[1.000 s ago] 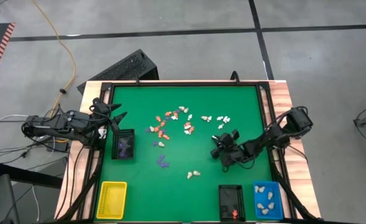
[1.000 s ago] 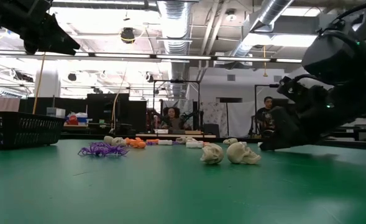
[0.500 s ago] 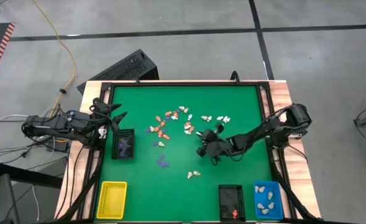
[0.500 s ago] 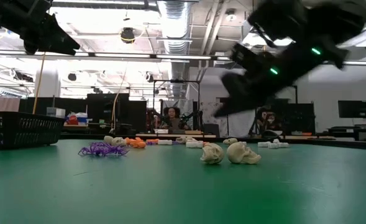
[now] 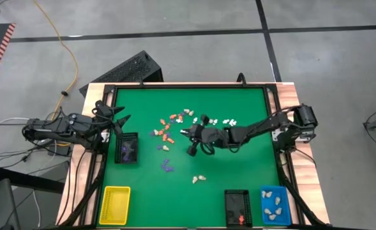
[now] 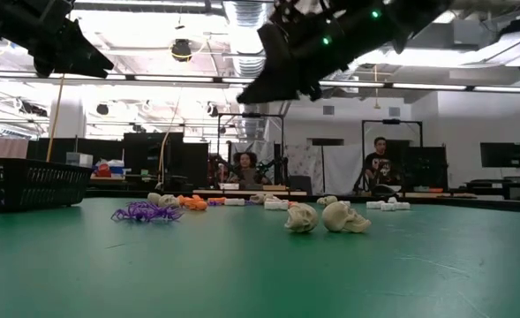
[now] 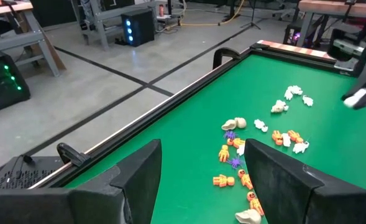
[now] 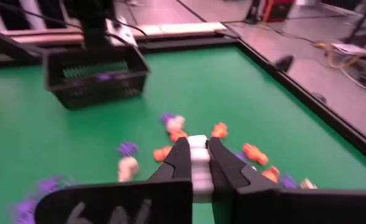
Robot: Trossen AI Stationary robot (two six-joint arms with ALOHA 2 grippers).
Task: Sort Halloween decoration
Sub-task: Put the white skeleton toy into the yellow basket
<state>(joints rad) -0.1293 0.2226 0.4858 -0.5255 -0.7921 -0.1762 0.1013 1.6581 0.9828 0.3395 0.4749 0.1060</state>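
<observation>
The Halloween decoration lies loose on the green mat: orange figurines (image 5: 168,124), white ones (image 5: 221,121), purple ones (image 5: 167,167) and several cream skulls (image 5: 199,179) (image 6: 330,217). My right gripper (image 5: 188,135) (image 8: 198,149) hangs above the mat's middle, over the orange cluster, shut on a small white figurine (image 8: 198,163). My left gripper (image 5: 122,121) (image 7: 201,180) waits open at the mat's left edge, above the black basket. My right gripper pinches the white figurine (image 8: 199,168) between its two fingertips (image 8: 178,158). The fingers come from the table's right side, slanting a little down. The figurine is lifted clear of the mat.
A black basket (image 5: 127,149) holding purple pieces stands at the left. A yellow tray (image 5: 115,204), a black tray (image 5: 237,207) and a blue tray (image 5: 275,204) with cream pieces line the near edge. A raised black frame (image 5: 272,115) borders the mat.
My right gripper has risen from the mat at the right and swung toward the table's left and far side, rolling as it went. It now hangs high over the orange cluster. The cream skulls have stayed where they were.
</observation>
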